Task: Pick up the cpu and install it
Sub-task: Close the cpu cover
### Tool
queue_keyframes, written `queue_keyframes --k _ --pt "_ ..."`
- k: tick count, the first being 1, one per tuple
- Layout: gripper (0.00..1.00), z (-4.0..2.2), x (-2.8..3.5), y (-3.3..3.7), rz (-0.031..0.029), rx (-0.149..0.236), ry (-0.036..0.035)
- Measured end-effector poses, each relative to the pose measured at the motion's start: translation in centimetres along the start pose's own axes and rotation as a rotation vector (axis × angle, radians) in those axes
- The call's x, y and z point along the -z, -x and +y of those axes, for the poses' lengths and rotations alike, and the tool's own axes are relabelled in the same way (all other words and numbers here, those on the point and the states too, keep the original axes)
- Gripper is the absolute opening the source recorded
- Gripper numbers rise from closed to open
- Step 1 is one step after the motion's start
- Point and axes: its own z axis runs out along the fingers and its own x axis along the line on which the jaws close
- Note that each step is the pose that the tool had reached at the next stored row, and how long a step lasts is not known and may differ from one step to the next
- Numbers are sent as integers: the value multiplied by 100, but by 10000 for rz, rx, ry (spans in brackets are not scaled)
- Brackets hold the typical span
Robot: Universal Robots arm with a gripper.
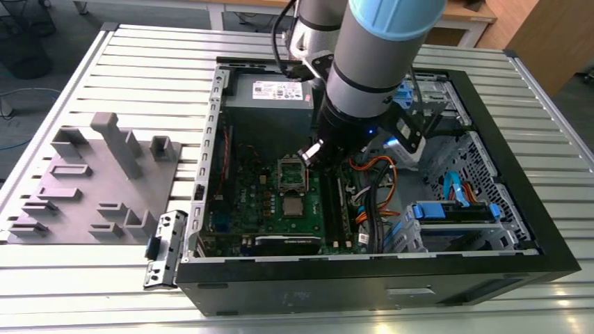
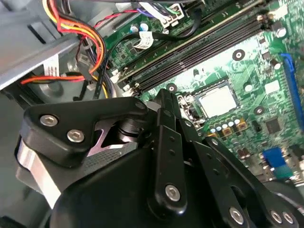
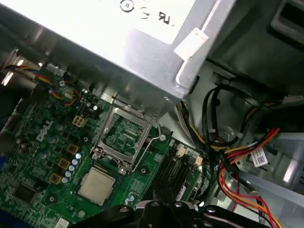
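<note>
Gripper (image 2: 164, 111) close up, hanging over motherboard (image 3: 45, 159); it is shut and empty. Cpu (image 3: 97, 185) lies flat just beside open socket frame (image 3: 124, 135); I judge it already in its socket, only the frame left to close.

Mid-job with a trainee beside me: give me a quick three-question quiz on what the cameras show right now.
1. True or false: the cpu lies flat on the green motherboard.
2. Pick one: the socket's metal frame is A) shut over the cpu, B) swung open beside the cpu, C) lying out on the table.
3. Fill in: in the exterior view, the grey labelled box in the case next to the open frame is the ___.

Key
1. True.
2. B.
3. power supply.
</note>
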Motion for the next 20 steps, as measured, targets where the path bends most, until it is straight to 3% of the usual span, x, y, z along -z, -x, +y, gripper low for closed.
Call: queue_keyframes --k 3,6,10,15,20 --pt "11 -1 -25 -4 42 433 19" --pt "11 12 -61 -27 56 599 28" --pt "11 68 -105 -58 59 640 32" --pt "11 136 -170 -27 59 642 32" --pt "11 167 -261 -46 59 642 32"
